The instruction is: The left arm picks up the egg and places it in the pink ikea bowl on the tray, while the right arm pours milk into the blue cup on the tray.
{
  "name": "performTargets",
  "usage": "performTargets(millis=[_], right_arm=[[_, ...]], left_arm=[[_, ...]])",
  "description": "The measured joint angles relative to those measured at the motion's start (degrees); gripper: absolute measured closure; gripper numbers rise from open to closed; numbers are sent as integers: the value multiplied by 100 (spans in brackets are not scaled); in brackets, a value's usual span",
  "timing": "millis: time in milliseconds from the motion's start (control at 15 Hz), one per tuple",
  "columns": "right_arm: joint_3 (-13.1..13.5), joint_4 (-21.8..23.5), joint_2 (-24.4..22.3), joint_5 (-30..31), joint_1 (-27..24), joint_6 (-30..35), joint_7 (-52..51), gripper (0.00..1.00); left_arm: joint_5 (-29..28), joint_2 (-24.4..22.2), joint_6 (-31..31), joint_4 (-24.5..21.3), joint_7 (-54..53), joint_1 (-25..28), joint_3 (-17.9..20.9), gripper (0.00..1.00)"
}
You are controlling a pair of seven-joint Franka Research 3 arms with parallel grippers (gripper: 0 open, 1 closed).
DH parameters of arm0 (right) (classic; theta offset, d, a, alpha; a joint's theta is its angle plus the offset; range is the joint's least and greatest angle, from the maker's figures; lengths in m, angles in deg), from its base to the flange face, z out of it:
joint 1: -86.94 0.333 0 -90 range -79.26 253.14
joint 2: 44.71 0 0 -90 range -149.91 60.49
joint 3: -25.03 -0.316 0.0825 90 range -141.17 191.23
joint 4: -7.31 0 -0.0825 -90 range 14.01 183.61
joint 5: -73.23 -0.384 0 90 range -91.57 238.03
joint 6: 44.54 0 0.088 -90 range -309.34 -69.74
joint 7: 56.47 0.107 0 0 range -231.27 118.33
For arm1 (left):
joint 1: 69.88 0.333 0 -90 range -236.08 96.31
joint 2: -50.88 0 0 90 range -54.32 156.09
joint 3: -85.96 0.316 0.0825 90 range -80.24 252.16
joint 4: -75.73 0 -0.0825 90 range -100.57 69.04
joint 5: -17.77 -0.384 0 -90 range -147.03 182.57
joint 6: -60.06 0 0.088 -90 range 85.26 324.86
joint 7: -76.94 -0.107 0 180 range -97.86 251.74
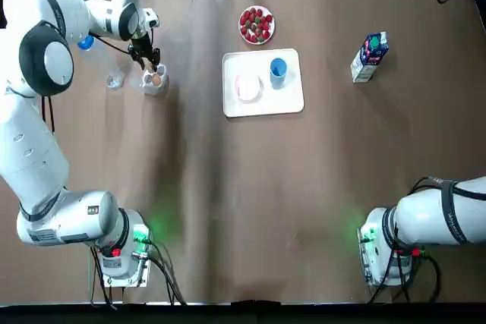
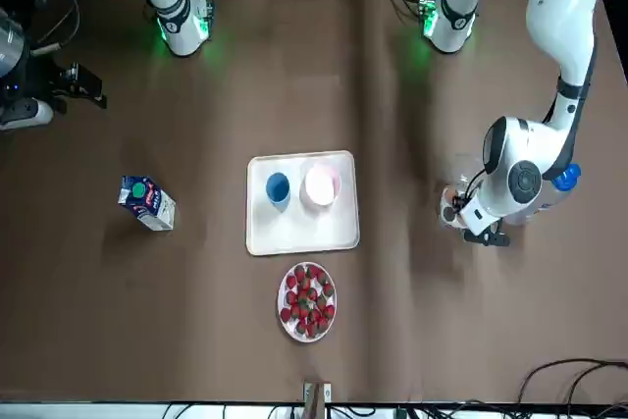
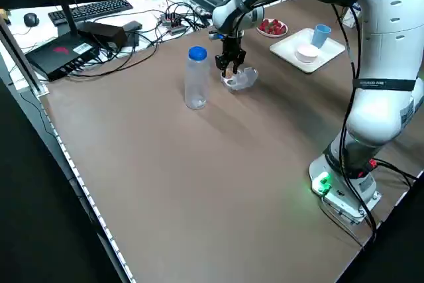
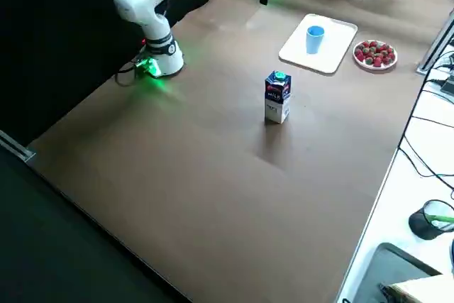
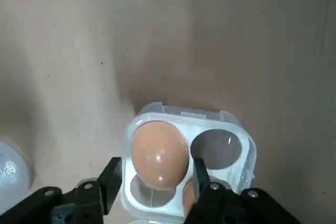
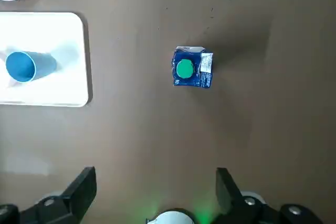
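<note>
A brown egg sits between my left gripper's fingers, in a clear plastic egg carton at the table's far left. My left gripper points down over that carton and is open around the egg. The pink bowl and the blue cup stand on the white tray at the middle back. The blue milk carton stands upright to the right of the tray. My right gripper hangs open high above the table, well short of the milk carton.
A plate of strawberries lies behind the tray. A clear bottle with a blue cap stands left of the egg carton. Cables, a keyboard and electronics lie along the far edge.
</note>
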Motion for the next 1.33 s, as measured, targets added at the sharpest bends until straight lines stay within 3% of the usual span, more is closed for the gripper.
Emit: performTargets(millis=[400, 933, 1067, 1133, 1333], right_arm=[[-23, 46, 402, -12, 41, -110, -1, 0], [21, 43, 1040, -62, -159, -932, -193, 0], [26, 43, 1136, -178, -400, -941, -1100, 0], [43, 43, 1265, -591, -788, -950, -2337, 0], [74, 41, 1479, -1086, -1341, -952, -3865, 0]], left_arm=[[-154, 1, 51, 5, 3, -15, -3, 39], [-175, 43, 60, 80, 8, -17, -5, 39], [-175, 77, 65, 81, 29, -19, -8, 39], [-175, 99, 73, 82, 59, -19, -9, 39], [-175, 104, 76, 84, 72, -20, -10, 43]])
